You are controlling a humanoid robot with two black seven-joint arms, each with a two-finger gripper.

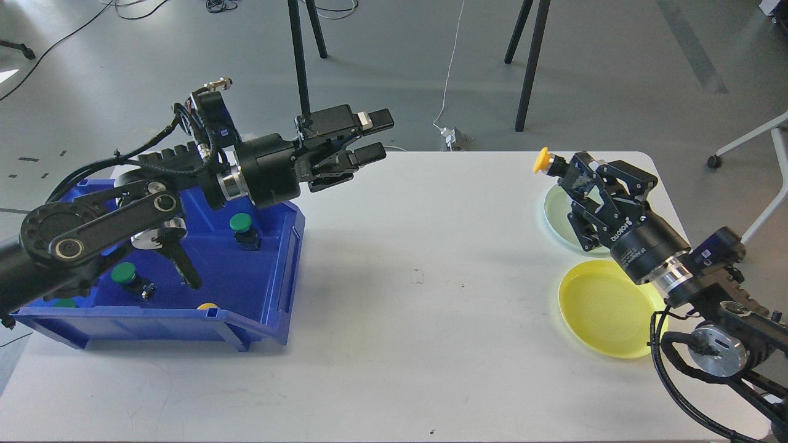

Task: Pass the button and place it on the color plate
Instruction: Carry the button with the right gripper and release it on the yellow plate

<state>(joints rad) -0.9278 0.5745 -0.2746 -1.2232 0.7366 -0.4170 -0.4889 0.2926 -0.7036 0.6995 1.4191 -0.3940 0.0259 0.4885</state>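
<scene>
My right gripper (565,173) is shut on a yellow button (542,159), holding it in the air over the far left edge of the pale green plate (563,212). The yellow plate (600,311) lies on the white table just in front of the green one, partly under my right arm. My left gripper (377,136) is open and empty, raised above the table's far left part, beside the blue bin (271,295).
The blue bin holds green buttons (242,223) (125,272) and a yellow one (208,306) at its front wall. The table's right edge lies just beyond the plates. Black stand legs (527,64) rise behind the table.
</scene>
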